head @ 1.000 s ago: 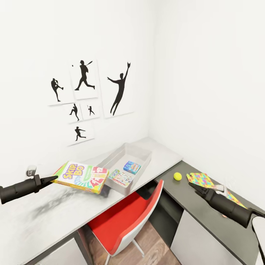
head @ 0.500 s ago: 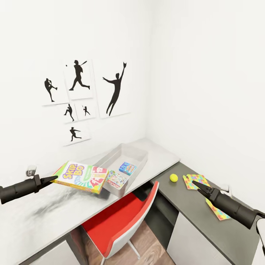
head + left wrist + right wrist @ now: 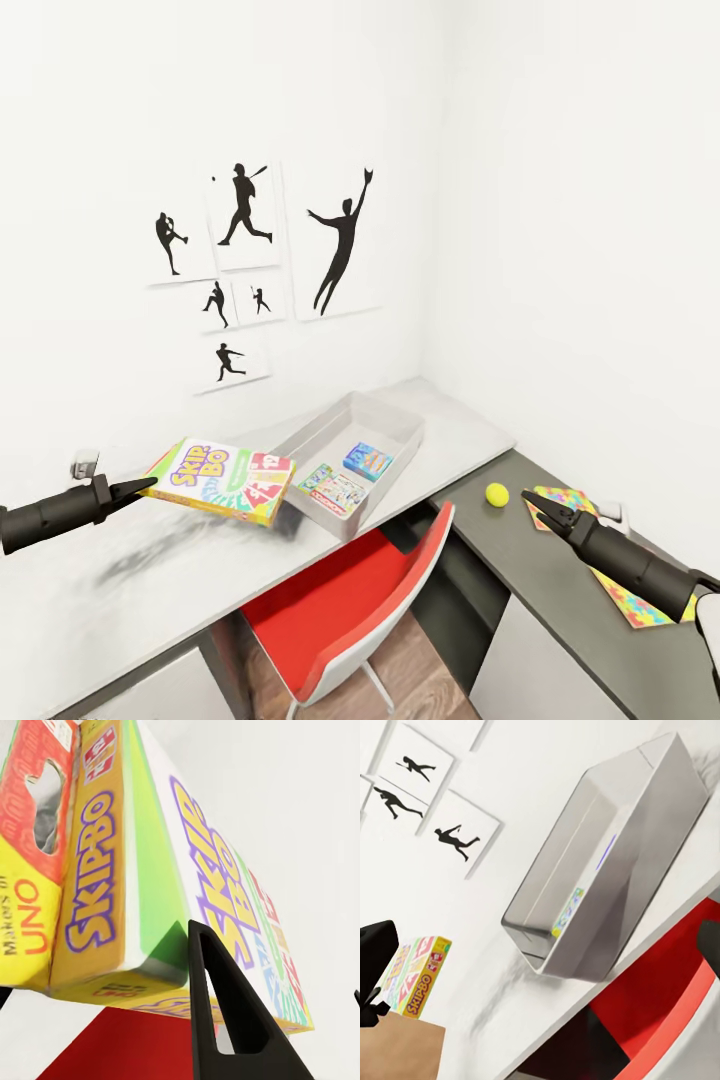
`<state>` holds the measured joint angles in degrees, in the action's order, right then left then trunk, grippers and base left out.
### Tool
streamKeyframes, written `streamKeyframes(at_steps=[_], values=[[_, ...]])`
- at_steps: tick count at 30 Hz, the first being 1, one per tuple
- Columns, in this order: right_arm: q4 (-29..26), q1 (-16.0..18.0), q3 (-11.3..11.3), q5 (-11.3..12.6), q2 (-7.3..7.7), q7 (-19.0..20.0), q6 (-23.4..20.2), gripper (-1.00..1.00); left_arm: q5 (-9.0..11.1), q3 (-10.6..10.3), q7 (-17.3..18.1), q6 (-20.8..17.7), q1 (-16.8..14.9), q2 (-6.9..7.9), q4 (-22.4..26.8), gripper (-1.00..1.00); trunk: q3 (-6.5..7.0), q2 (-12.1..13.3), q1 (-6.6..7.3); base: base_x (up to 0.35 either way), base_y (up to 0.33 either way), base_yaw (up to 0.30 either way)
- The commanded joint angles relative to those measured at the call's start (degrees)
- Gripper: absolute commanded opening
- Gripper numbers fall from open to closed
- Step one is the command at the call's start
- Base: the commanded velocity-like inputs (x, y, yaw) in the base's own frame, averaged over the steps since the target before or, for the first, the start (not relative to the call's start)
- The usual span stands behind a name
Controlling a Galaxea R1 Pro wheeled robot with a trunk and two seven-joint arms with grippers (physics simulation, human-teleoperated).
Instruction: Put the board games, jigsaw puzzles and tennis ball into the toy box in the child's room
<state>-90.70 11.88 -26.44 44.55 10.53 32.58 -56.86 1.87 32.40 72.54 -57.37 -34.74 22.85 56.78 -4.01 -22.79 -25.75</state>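
Observation:
My left gripper [image 3: 150, 486] is shut on the left end of the yellow-green-red Skip-Bo board game [image 3: 225, 480], held tilted just above the table [image 3: 120, 590]; one finger [image 3: 221, 1020] lies against its cover [image 3: 150, 870]. The game's right end reaches the near corner of the grey toy box [image 3: 392, 412], which holds two board games [image 3: 368, 461] [image 3: 333, 489]. On the dark lower section lie the tennis ball [image 3: 497, 494] and two jigsaw puzzles [image 3: 568, 497] [image 3: 635, 605]. My right gripper [image 3: 528, 496] hovers open between the ball and the nearer puzzle, holding nothing.
A red and white chair [image 3: 350, 600] is tucked under the desk corner. White walls close in behind and to the right, with black baseball silhouettes [image 3: 260, 260]. A small grey camera [image 3: 84, 465] sits on my left arm. Wood floor [image 3: 400, 670] shows below.
The head view swung right, then back left, so the whole picture shifted. My left gripper still holds the Skip-Bo game in the same place. The right gripper stays by the ball and puzzle.

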Motion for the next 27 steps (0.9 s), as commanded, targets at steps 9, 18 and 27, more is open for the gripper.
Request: streamKeyframes(at_steps=[9, 18, 27], values=[[-0.01, 0.07, -0.11, -0.26, 0.01, 0.38, -0.23, 1.0, 0.04, 0.03, 0.06, -0.55, -0.05, 0.0, -0.01, -1.0, -0.13, -0.13, -0.04, 0.047, -0.038, 0.002], [-0.01, 0.07, -0.08, -0.26, 0.01, 0.38, -0.21, 1.0, -0.03, 0.03, -0.03, -0.45, -0.06, 0.0, -0.01, -1.0, -0.13, -0.13, -0.04, 0.255, -0.018, 0.0], [-0.01, 0.07, -0.03, -0.26, 0.0, 0.38, -0.2, 1.0, 0.13, 0.1, 0.19, 1.25, -0.02, 0.0, -0.01, -1.0, -0.13, -0.13, -0.04, 0.231, -0.001, 0.022]])
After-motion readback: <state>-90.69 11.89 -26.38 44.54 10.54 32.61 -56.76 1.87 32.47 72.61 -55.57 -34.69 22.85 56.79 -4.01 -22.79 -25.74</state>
